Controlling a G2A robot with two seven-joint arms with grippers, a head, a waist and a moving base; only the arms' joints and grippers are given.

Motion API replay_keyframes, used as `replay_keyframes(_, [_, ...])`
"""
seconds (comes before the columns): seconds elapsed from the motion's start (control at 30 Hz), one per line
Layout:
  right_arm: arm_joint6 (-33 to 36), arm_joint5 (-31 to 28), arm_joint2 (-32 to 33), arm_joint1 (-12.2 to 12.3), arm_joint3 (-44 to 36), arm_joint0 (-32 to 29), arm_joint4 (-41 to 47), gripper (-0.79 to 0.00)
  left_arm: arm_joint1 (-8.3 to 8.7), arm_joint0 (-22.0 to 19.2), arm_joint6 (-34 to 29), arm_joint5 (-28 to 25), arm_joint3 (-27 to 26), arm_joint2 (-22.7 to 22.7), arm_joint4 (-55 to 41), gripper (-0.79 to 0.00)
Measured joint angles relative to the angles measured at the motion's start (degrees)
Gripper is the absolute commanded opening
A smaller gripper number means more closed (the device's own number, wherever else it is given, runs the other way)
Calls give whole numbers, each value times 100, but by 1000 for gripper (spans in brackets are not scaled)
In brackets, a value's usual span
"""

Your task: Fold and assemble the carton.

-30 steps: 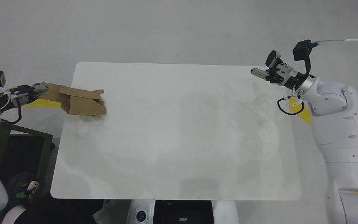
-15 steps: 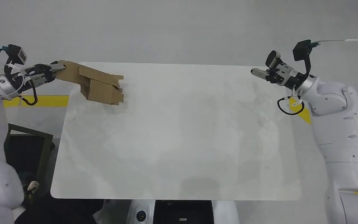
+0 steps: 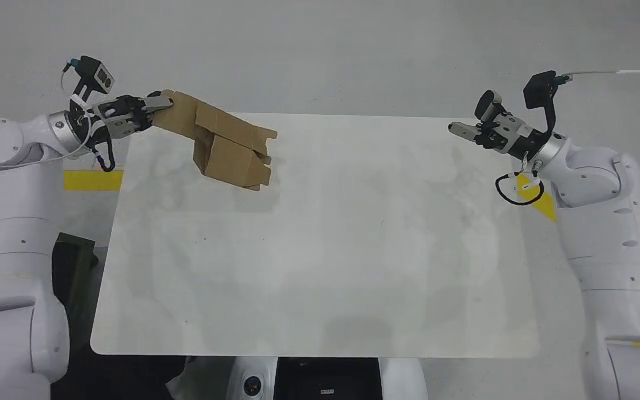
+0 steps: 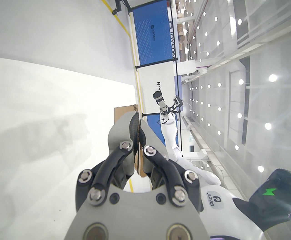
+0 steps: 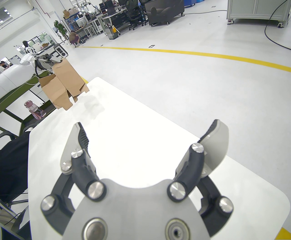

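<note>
From above, we see our left gripper (image 3: 150, 103) clamped on the brown, half-folded cardboard carton (image 3: 225, 145), which is lifted over the far left corner of the white table (image 3: 350, 250). Our left wrist view shows its fingers (image 4: 120, 127) pinching a cardboard edge. Our right wrist view shows the right gripper (image 5: 147, 127) spread apart over the far right corner.

Looks like a robotics lab in an industrial hall. Past the right gripper (image 5: 147, 128): pale floor (image 5: 181, 79) with a yellow line (image 5: 204, 54), desks (image 5: 113, 20), chairs (image 5: 134, 16), a dark sofa (image 5: 163, 10), a cabinet (image 5: 257, 9), a loose cable (image 5: 272, 34). Beyond the left gripper (image 4: 136, 120): blue panels (image 4: 152, 38), a high ceiling (image 4: 261, 102) with rows of lights (image 4: 272, 78).
</note>
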Motion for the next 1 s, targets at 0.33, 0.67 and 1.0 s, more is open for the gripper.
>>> replay_keyframes(0.33, [0, 0, 0, 0, 0, 0, 0, 0, -241, -358, 206, -58, -685, 814, -59, -785])
replay_keyframes(0.67, [0, 0, 0, 0, 0, 0, 0, 0, -556, -799, 217, -319, -667, 1756, -100, -785])
replay_keyframes(1.0, [0, 0, 0, 0, 0, 0, 0, 0, -705, -642, -81, -797, -1040, 2241, -210, -785])
